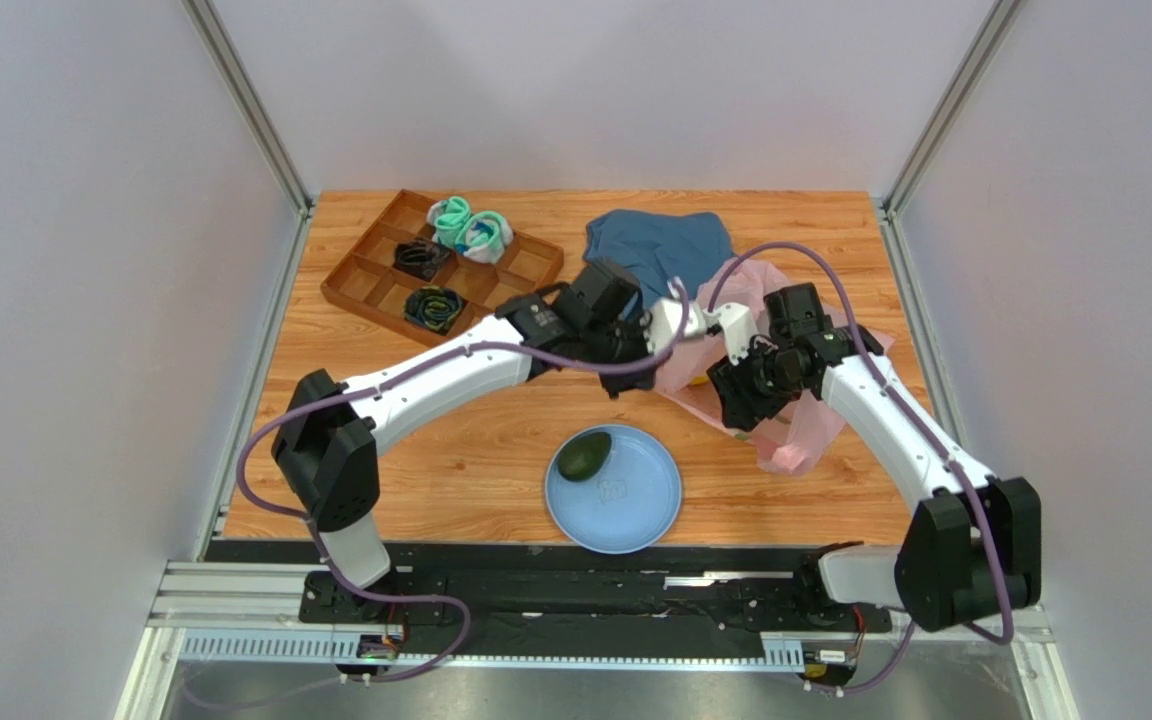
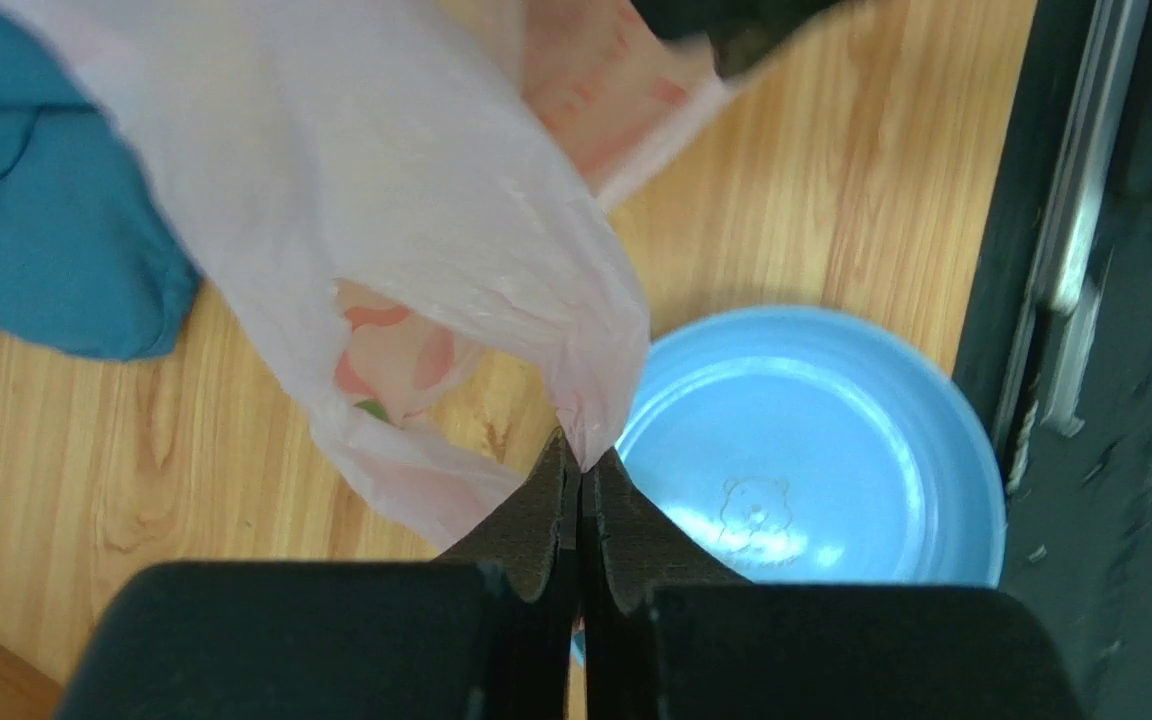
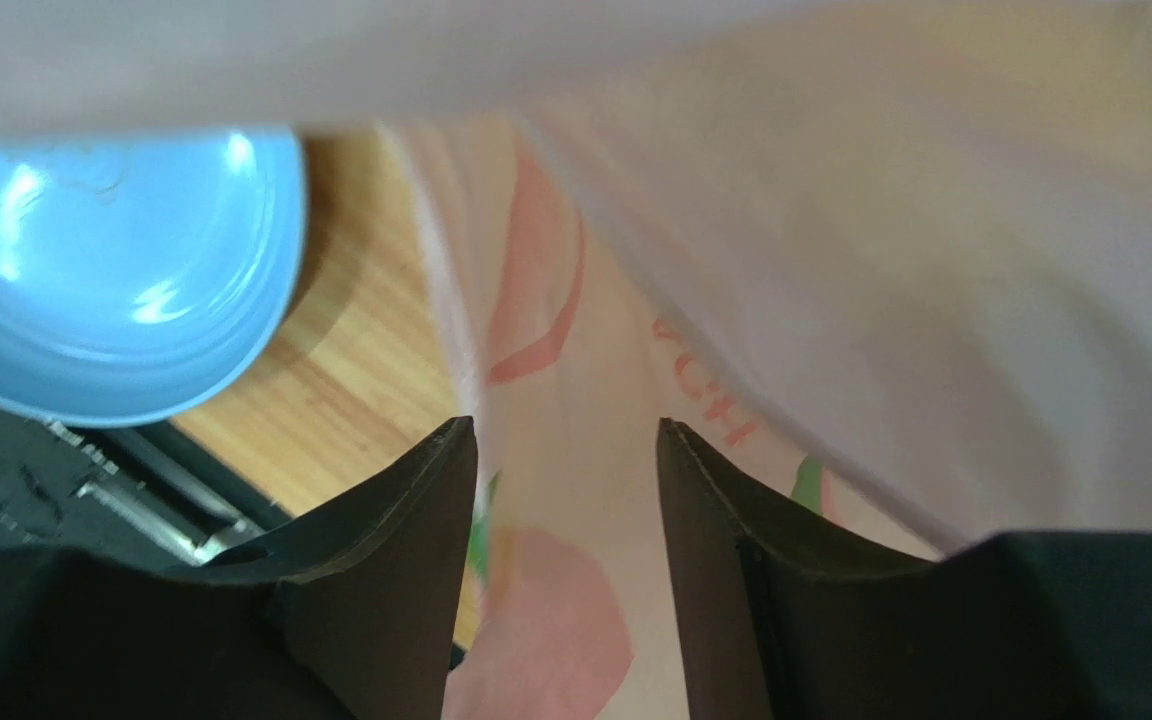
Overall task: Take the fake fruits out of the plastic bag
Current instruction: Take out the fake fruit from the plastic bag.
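We see a light wooden counter (image 1: 447,450). A brown compartment tray (image 1: 358,240) lies at its far left, set askew, and a crumpled dark blue cloth (image 1: 657,243) lies at the far middle. A round blue plate (image 1: 642,503) sits near the front edge, about centre. To its right, nearer us than the cloth, the lower part of a pink plastic bag (image 1: 805,438) rests on the wood.

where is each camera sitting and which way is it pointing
Top external: above and behind the arms, looking down on the table; both arms show from their bases.
Left wrist: on the left arm, looking down past the left hand, shut on the plastic bag.
Right wrist: on the right arm, looking past the right hand, open, at the bag.
Both wrist views share the bag and the blue plate.
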Robot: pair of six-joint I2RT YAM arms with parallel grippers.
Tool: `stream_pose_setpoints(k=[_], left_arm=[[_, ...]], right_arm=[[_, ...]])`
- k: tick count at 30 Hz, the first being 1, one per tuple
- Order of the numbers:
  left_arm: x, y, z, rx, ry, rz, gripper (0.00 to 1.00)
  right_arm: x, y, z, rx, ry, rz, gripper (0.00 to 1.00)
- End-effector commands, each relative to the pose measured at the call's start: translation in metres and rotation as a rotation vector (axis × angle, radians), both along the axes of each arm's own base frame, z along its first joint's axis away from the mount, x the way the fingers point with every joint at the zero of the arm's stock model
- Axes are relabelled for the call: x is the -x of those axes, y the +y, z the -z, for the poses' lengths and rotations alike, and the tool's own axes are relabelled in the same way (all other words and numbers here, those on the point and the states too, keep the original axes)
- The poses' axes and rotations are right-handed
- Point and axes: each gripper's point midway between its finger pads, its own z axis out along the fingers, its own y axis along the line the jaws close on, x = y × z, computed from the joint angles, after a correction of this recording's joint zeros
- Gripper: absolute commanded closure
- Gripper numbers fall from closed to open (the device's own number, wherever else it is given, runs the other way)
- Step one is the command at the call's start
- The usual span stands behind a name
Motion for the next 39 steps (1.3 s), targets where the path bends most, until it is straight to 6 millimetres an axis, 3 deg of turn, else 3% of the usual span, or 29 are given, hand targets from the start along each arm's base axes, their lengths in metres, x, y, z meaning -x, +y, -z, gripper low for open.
stream_pose_setpoints(k=[1, 3, 5, 12, 17, 22, 25, 29, 31, 32, 33, 39], left_arm=[[-0.025, -0.01, -0.077, 0.272, 0.256, -0.179, 1.0], [-0.018, -0.014, -0.096, 0.343, 0.308, -0.146, 1.0], [-0.006, -0.018, -0.104, 0.365, 0.375, -0.112, 1.0], [-0.002, -0.02, -0.093, 0.356, 0.409, -0.096, 1.0], [-0.003, -0.023, -0.09, 0.355, 0.421, -0.081, 1.0], [-0.006, -0.026, -0.087, 0.353, 0.418, -0.084, 1.0], [-0.009, -0.026, -0.086, 0.35, 0.409, -0.091, 1.0], [-0.011, -0.026, -0.085, 0.347, 0.397, -0.099, 1.0], [-0.014, -0.026, -0.082, 0.344, 0.394, -0.11, 1.0], [-0.014, -0.027, -0.081, 0.342, 0.396, -0.112, 1.0], [-0.016, -0.027, -0.081, 0.344, 0.394, -0.117, 1.0], [-0.031, -0.027, -0.082, 0.358, 0.391, -0.158, 1.0]], right_arm=[[-0.055, -0.009, 0.0, 0.046, -0.119, 0.146, 0.46], [-0.066, -0.011, 0.006, 0.064, -0.123, 0.166, 0.43], [-0.076, -0.018, 0.007, 0.1, -0.146, 0.202, 0.4], [-0.109, -0.031, 0.002, 0.165, -0.236, 0.291, 0.25], [-0.136, -0.033, 0.015, 0.206, -0.23, 0.321, 0.12], [-0.149, -0.03, 0.043, 0.229, -0.144, 0.339, 0.11], [-0.152, -0.03, 0.049, 0.241, -0.13, 0.334, 0.25], [-0.147, -0.03, 0.022, 0.216, -0.185, 0.303, 0.45], [-0.14, -0.024, -0.007, 0.156, -0.237, 0.281, 0.48], [-0.132, -0.021, -0.015, 0.138, -0.236, 0.259, 0.5], [-0.124, -0.008, -0.041, 0.054, -0.274, 0.215, 0.5], [-0.058, 0.04, -0.106, -0.254, -0.349, -0.044, 0.51]])
